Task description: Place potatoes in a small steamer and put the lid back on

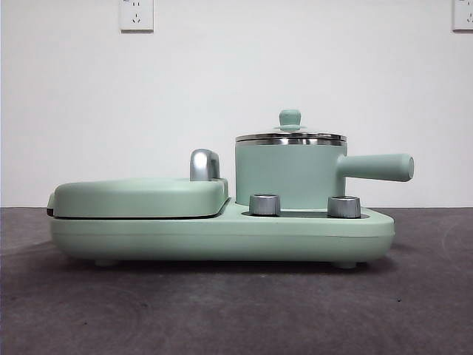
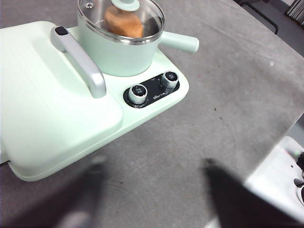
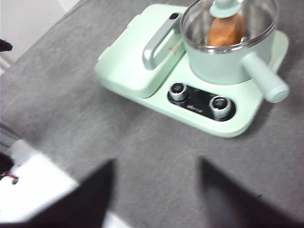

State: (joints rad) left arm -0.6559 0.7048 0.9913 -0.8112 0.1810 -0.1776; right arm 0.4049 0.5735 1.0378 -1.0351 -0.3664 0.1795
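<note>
The potato (image 2: 124,22) is seen inside the pot (image 1: 284,177) through the glass lid in both wrist views, sealed under the lid (image 1: 290,132), so both grippers (image 2: 152,190) (image 3: 156,190) are held back with jaws apart and empty, the job seemingly done.

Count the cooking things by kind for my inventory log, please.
Potatoes: 1
Small steamer: 1
Lid: 1
Control knobs: 2
Griddle cover: 1
Total: 6
</note>
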